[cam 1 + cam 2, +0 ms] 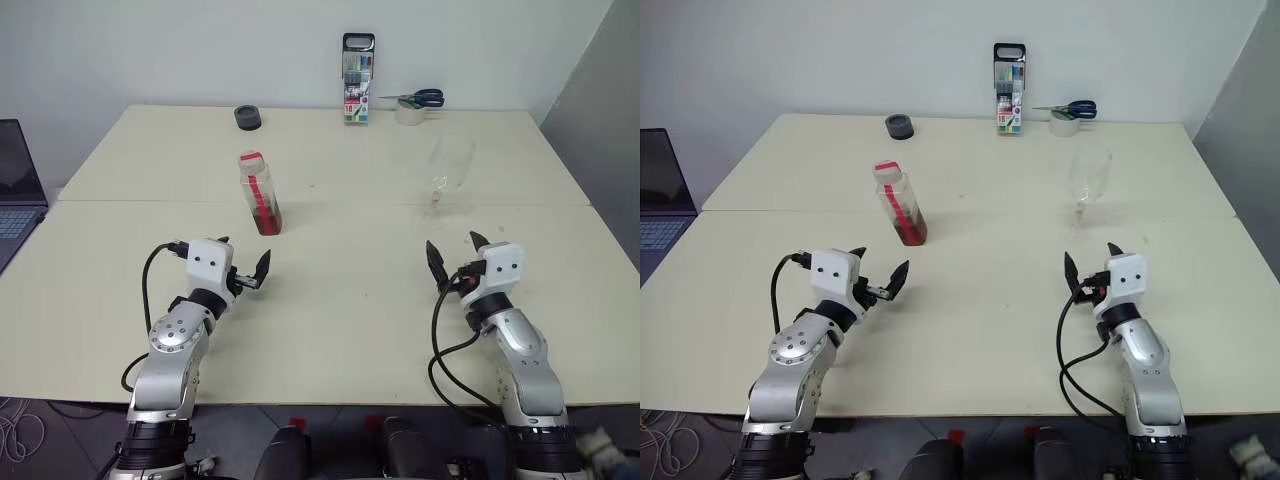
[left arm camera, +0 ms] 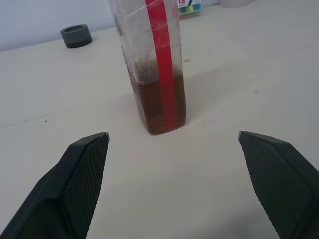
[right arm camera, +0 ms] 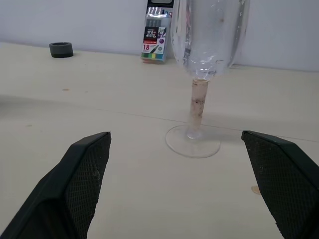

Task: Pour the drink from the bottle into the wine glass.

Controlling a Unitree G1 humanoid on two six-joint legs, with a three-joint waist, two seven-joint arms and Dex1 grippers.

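Nearest the robot: left gripper (image 1: 248, 272), over the near half of the cream table (image 1: 350, 330), jaws spread wide and empty, fingers aimed forward across the tabletop. Beside it, well apart to the right: right gripper (image 1: 455, 256), likewise splayed wide and holding nothing, also facing forward. Next out, straight ahead of the left gripper and a little beyond its fingertips: the bottle (image 1: 259, 192), clear plastic with a red stripe and a white-and-red cap still on, standing with its long axis vertical though leaning slightly in the head views; the left wrist view frames it midway between the two open fingers, not touching either. The drink (image 2: 159, 107), reddish-brown, fills only the lowest part of the bottle. Ahead of the right gripper, near but apart: the wine glass (image 1: 445, 172), upright on its round foot, bowl apparently empty, stem centred between that gripper's fingers in the right wrist view. Judgement: each arm is lined up on its own item, the left nearer the bottle, the right nearer the glass; a forward reach by the left would bring the bottle between its jaws. Far edge of table: black ring (image 1: 248, 117), marker-pen case (image 1: 357, 80), tape roll (image 1: 409, 112) with scissors (image 1: 415, 98) on it.
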